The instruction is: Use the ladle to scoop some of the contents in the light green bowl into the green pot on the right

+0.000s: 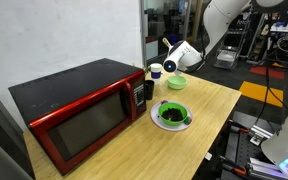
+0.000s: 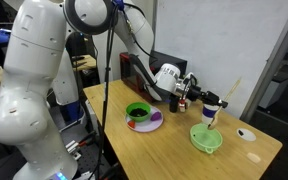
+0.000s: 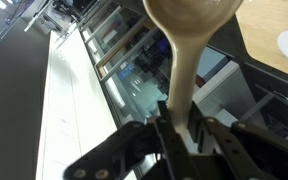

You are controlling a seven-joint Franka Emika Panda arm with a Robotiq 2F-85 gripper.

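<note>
The gripper (image 3: 180, 128) is pinched on the thin handle of the ladle (image 3: 187, 25). In the wrist view the pale wooden scoop fills the top centre and the handle runs down between the dark fingers (image 3: 209, 130).

In an exterior view the gripper (image 2: 192, 92) hangs above the wooden table (image 2: 174, 150), right of centre. The light green bowl (image 2: 207, 138) sits below it toward the lower right, and the green pot (image 2: 139, 112) rests on a plate at centre. A red microwave (image 1: 74, 115) fills the left of an exterior view.
</note>
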